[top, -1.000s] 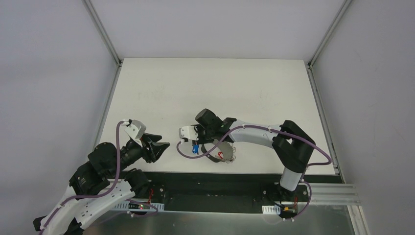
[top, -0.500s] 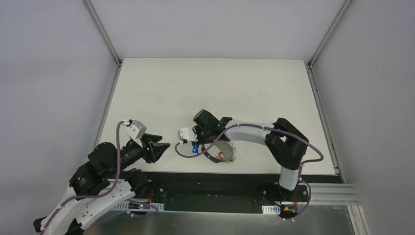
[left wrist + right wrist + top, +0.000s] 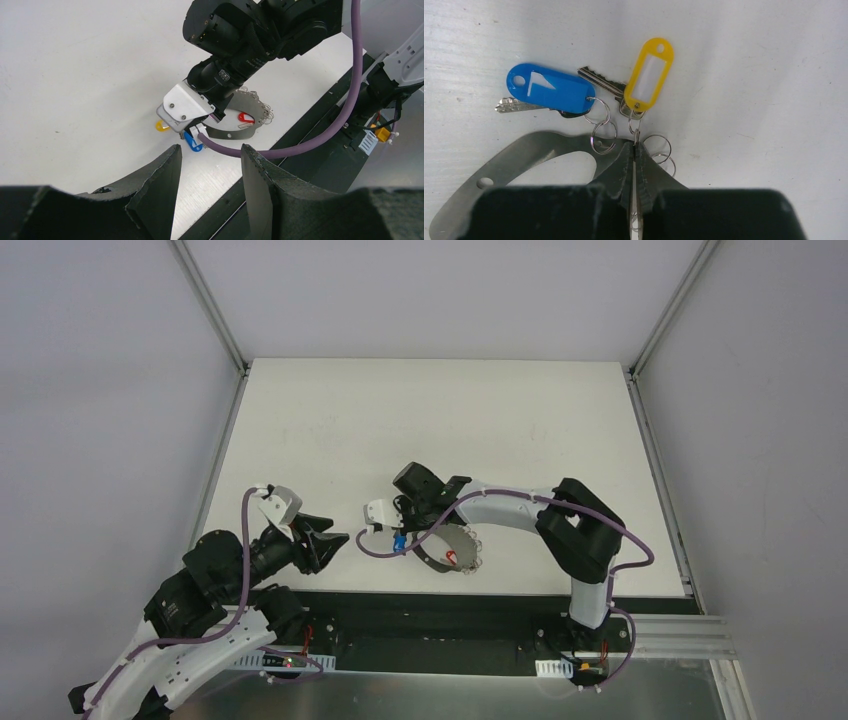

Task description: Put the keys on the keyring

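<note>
In the wrist view, the right hand (image 3: 634, 150) is closed at bottom centre, its tips pressed together at the small ring under the yellow-tagged key (image 3: 646, 75). It sits over the flat grey keyring (image 3: 524, 150) lying on the white counter (image 3: 749, 75). The blue-tagged key (image 3: 551, 92) lies at upper left, and the left hand (image 3: 338, 540) hangs open and empty at the overhead view's lower left.

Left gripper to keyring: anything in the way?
Yes. The right gripper sits at the left end of the keyring, jaws shut by the yellow tag, and its purple cable loops across the near side. The blue tag lies there too. The left gripper hangs open, apart from them.
</note>
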Robot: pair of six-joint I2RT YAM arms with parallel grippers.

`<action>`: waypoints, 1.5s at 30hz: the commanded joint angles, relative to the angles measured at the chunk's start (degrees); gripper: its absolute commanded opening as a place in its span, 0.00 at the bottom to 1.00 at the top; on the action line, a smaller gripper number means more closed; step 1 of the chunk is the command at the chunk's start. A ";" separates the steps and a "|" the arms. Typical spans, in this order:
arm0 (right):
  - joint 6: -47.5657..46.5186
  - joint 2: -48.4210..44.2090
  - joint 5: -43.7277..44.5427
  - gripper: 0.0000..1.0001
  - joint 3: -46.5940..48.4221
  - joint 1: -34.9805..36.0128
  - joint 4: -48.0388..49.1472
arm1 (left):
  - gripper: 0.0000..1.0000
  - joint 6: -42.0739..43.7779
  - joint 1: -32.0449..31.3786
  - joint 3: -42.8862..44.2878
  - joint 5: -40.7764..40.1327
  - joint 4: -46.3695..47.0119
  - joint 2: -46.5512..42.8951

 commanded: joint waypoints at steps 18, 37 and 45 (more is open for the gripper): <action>13.68 -23.42 -8.94 0.00 -12.73 -0.73 12.90 | 0.47 1.02 1.27 -1.02 4.07 4.01 -4.46; 25.88 -52.24 -20.36 0.00 -25.97 -0.76 25.71 | 0.48 0.41 1.24 -1.69 12.75 9.34 -3.71; 35.18 -60.01 -26.23 0.00 -26.42 -0.67 29.97 | 0.48 -3.79 1.22 -0.76 18.57 16.08 1.53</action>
